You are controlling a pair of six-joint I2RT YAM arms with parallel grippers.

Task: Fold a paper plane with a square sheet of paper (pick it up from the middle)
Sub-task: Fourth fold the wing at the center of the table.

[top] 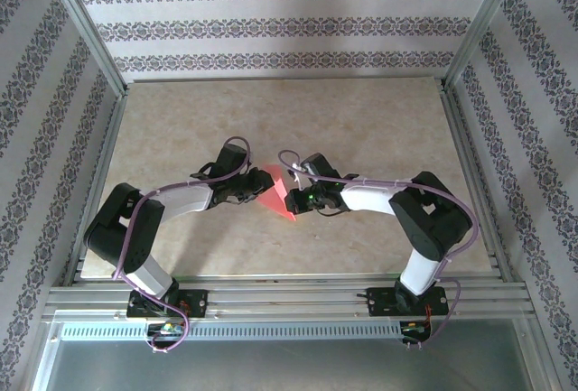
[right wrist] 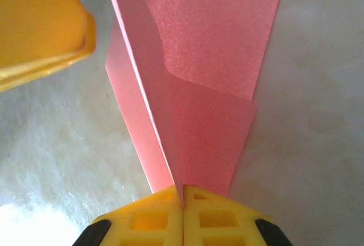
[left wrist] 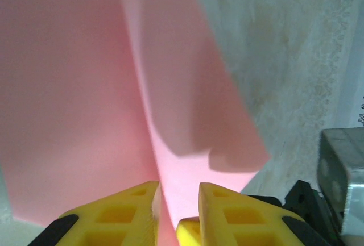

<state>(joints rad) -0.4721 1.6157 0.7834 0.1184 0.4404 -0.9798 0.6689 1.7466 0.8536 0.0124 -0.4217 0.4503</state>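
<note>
— At the middle of the bench [top: 361, 129], where is the pink paper [top: 280, 194] lying?
— It is sitting creased between the two arms, its flaps fanning out. The right pincer [right wrist: 183, 192] is pinching the fold, fingers pressed together.
— And the left pincer [left wrist: 178, 189]?
— It is straddling the crease with its fingers slightly spread.

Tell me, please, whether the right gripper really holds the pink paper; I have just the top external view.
Observer: Yes. Seen from its wrist, the right gripper is shut on the pink paper, pinching a crease.
Operator: And the left one?
Observer: The left gripper has its jaws slightly apart, with paper showing through the gap.
Operator: Any folds yet?
Observer: Yes, a folded flap overlaps the sheet.
</note>
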